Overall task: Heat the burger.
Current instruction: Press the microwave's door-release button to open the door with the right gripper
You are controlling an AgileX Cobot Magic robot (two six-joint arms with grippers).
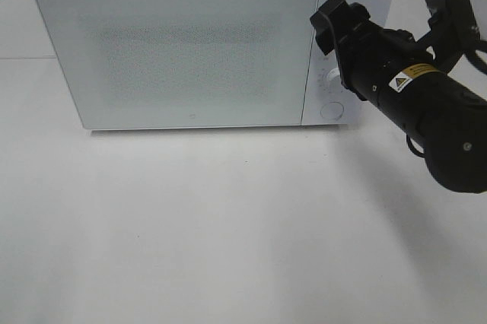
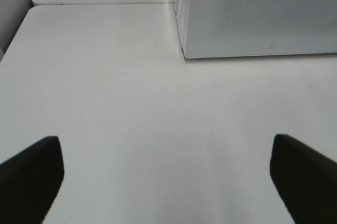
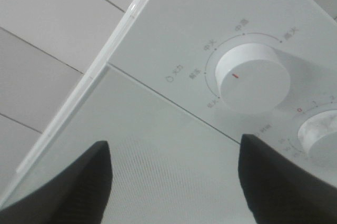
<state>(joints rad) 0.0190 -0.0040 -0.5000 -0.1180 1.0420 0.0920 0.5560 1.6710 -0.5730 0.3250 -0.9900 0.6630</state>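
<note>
White microwave [image 1: 190, 50] with door shut on table [image 1: 228, 225], right gripper [image 3: 174, 153] parted, empty, near upper knob [image 3: 253, 77], left gripper [image 2: 166, 145] spread wide, empty, above table

We note bright, diffuse overhead light; table [image 1: 228, 248] washed pale. Soft shadow falls beneath right arm [image 1: 426, 111]. Slight grain throughout.

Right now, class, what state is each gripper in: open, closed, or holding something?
Left gripper: open, holding nothing.
Right gripper: open, holding nothing, facing the microwave.
</note>
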